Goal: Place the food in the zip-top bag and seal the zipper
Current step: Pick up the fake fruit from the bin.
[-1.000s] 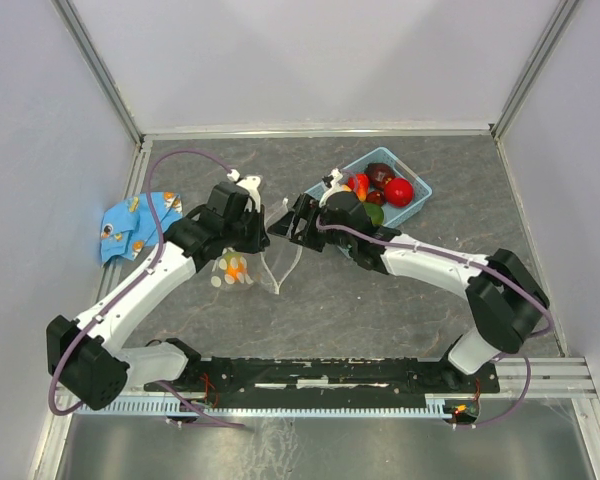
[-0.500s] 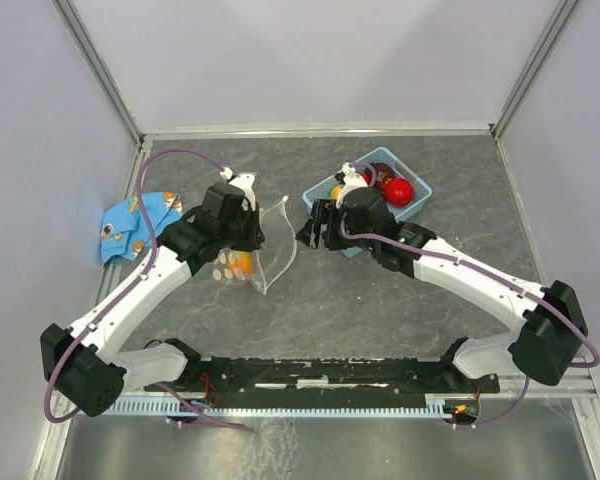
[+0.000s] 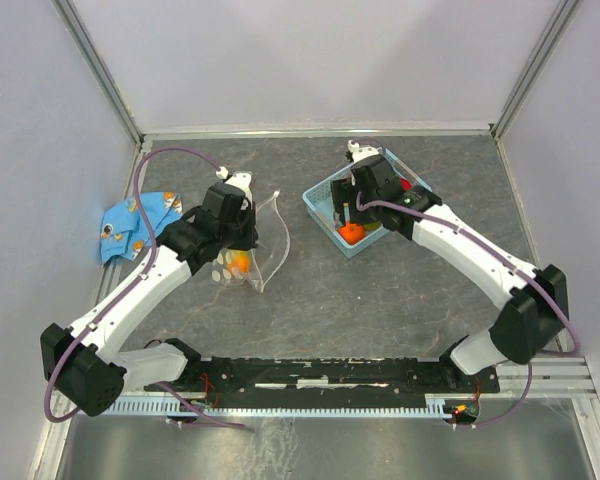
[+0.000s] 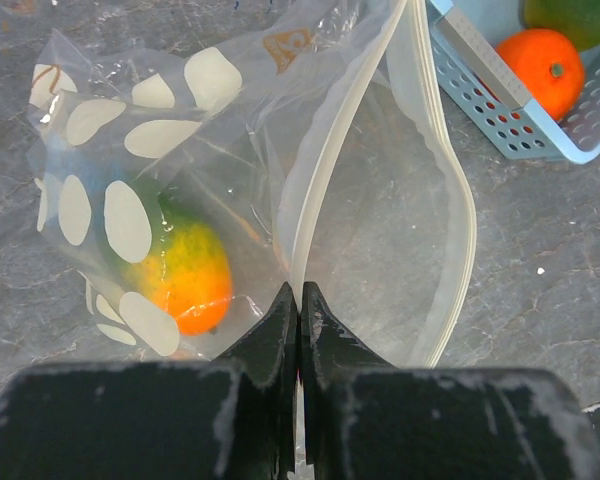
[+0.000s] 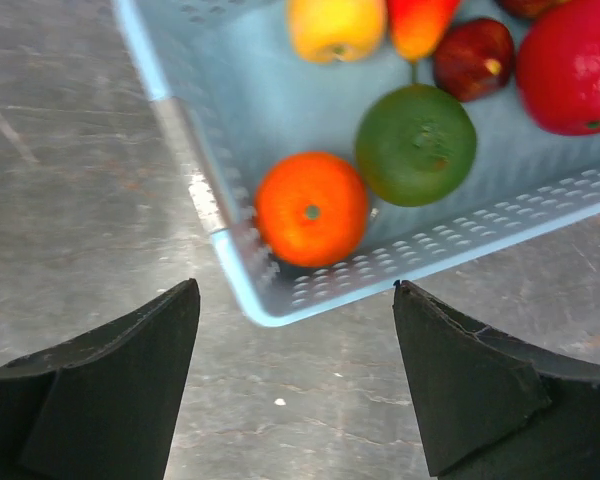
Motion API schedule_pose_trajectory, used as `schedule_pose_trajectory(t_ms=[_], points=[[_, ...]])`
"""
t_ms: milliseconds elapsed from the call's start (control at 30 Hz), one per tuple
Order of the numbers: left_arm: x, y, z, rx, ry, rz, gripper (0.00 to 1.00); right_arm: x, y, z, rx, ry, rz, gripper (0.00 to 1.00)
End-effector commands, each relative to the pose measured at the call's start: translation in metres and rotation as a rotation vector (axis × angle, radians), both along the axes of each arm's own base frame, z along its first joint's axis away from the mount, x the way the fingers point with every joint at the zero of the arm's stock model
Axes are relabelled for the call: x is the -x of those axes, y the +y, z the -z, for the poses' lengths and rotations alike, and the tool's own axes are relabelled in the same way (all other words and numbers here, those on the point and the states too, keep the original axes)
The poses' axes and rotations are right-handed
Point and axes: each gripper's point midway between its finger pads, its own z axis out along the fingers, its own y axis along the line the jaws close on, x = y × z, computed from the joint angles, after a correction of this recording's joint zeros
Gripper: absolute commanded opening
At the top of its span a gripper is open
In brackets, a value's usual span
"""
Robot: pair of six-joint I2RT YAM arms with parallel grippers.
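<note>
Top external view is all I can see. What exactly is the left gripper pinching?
Observer: The left gripper is shut on one lip of the zip-top bag at its mouth. The other lip bows away, so the mouth gapes.
Operator: What's inside?
Observer: One mango-like fruit, orange with a green end.
Operator: And the right gripper?
Observer: The right gripper is open and empty above the blue basket at its corner, nearest the round orange.
</note>
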Motion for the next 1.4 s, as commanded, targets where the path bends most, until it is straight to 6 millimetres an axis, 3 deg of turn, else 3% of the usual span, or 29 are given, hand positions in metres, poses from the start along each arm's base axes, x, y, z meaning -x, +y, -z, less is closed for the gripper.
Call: schedule_pose_trajectory(t_ms=[0,100,233,633,1000,1200,1367], points=[[-0.007,0.01,-0.02,-0.011,-0.084,-0.033,0.03,-0.023,-0.02,0.013,0.087,0.032,0.028,0.87],[-0.007,0.012,-0.019,-0.015,-0.088,-0.039,0.03,-0.038,-0.026,0.025,0.121,0.069,0.061,0.88],[-0.006,0.008,-0.016,-0.003,-0.074,-0.022,0.03,-0.044,-0.016,0.04,0.098,0.131,0.061,0.89],[-0.006,0.008,-0.011,0.008,-0.057,-0.021,0.03,-0.039,0.01,0.099,0.046,0.33,0.051,0.9],[-0.006,0.008,-0.009,0.014,-0.046,-0.018,0.03,-0.035,0.006,0.14,0.097,0.42,0.087,0.92],[-0.007,0.009,-0.008,0.011,-0.043,-0.023,0.03,-0.036,0.006,0.144,0.091,0.414,0.099,0.88],[-0.006,0.008,-0.009,0.014,-0.045,-0.019,0.03,-0.034,0.005,0.133,0.068,0.386,0.11,0.77]])
